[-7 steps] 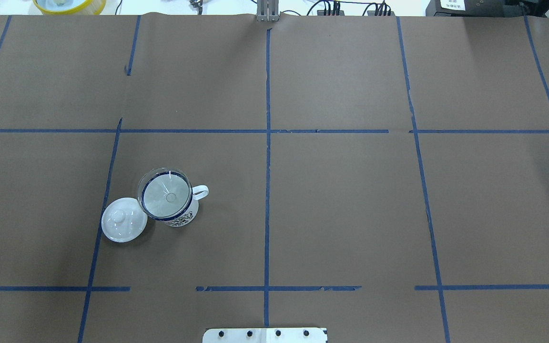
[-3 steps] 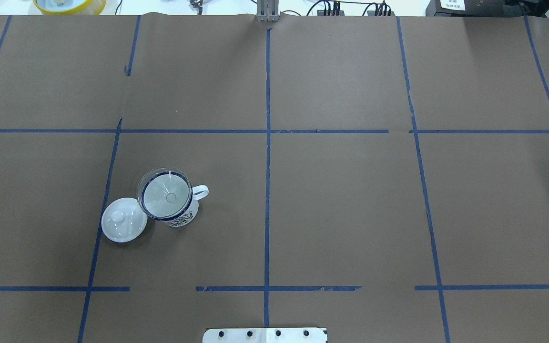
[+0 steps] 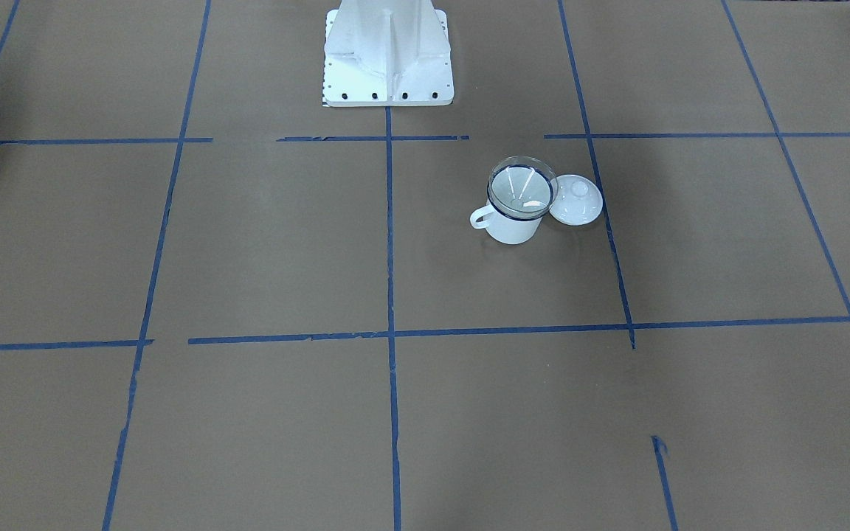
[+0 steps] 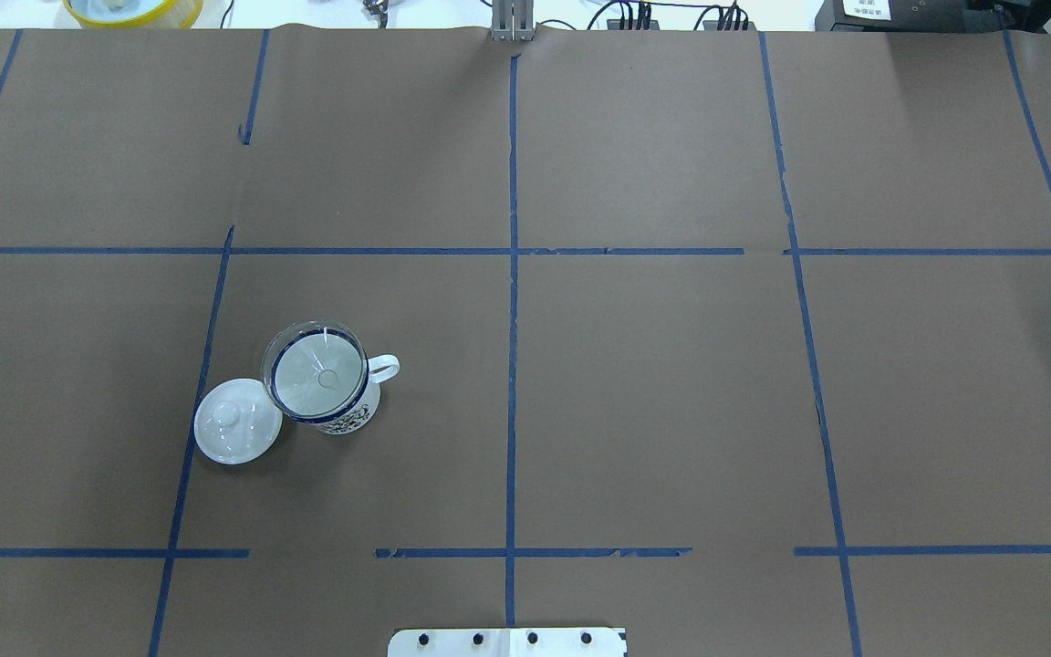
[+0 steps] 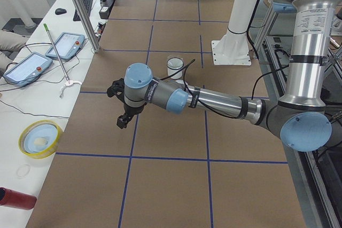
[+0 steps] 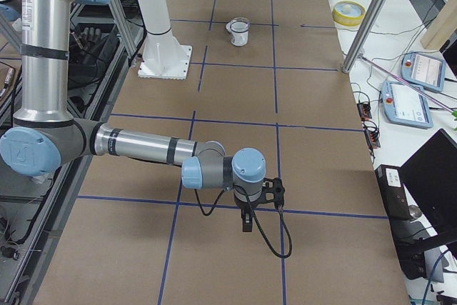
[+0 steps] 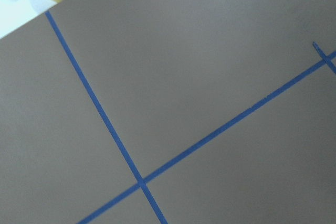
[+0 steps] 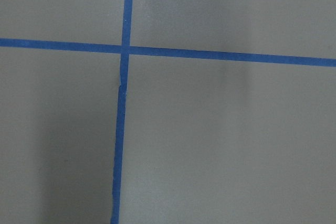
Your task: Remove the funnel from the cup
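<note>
The clear funnel sits upright in the mouth of the white cup, on the left half of the table. The cup's handle points toward the table's middle. Both also show in the front-facing view, funnel in cup. Neither gripper touches them. My left gripper hangs over the table far from the cup, seen only in the exterior left view. My right gripper hangs far from the cup, seen only in the exterior right view. I cannot tell whether either is open or shut.
A white round knobbed lid lies on the table touching the cup's left side. The robot's white base plate stands at the near middle edge. A yellow-rimmed bowl and a metal post stand at the far edge.
</note>
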You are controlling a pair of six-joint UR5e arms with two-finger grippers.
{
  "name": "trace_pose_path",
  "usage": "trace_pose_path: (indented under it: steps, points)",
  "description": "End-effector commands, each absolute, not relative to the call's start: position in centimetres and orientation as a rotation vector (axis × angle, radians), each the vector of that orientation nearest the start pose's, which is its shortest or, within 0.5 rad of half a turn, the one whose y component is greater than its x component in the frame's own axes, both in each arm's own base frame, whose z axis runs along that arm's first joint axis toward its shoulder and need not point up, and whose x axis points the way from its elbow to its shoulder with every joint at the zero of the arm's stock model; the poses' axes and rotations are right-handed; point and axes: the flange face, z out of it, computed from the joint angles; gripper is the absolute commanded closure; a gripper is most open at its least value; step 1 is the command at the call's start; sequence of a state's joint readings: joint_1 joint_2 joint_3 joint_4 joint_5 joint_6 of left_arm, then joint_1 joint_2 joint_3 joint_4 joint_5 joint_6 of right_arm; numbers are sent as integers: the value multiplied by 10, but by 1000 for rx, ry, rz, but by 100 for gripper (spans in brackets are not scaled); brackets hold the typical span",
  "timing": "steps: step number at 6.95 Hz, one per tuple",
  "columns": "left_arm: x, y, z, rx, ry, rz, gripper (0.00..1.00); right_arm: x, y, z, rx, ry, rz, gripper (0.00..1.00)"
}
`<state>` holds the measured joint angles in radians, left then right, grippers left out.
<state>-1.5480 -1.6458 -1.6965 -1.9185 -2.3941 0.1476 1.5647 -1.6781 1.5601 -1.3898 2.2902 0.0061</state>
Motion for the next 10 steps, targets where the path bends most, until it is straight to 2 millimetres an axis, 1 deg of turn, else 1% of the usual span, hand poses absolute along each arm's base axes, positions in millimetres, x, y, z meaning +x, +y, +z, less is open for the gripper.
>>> trace_pose_path:
  steps: [1, 2, 3, 4, 5, 6, 7, 8, 9, 10]
  points:
    - [-10, -541, 457, 546, 916, 83, 0, 65, -449, 700, 56, -720, -23, 0]
    - [29, -532, 430, 657, 970, 203, 0, 65, -449, 700, 56, -720, -23, 0]
    - [84, -520, 415, 594, 1035, 230, 0, 65, -449, 700, 56, -720, -23, 0]
    - [147, -506, 401, 487, 1092, 209, 0, 65, -449, 700, 56, -720, -23, 0]
    - [202, -489, 388, 493, 1034, 163, 0, 65, -449, 700, 56, -720, -23, 0]
    - [238, -480, 371, 420, 946, 121, 0, 65, -449, 700, 56, -720, -23, 0]
    - [262, -476, 326, 373, 938, 67, 0, 65, -449, 700, 56, -720, -23, 0]
    - [308, -456, 294, 300, 967, 13, 0, 65, -449, 700, 56, -720, -23, 0]
    - [362, -444, 259, 254, 939, -75, 0, 65, -449, 700, 56, -720, -23, 0]
    - [399, -430, 226, 189, 901, -112, 0, 65, -449, 700, 56, -720, -23, 0]
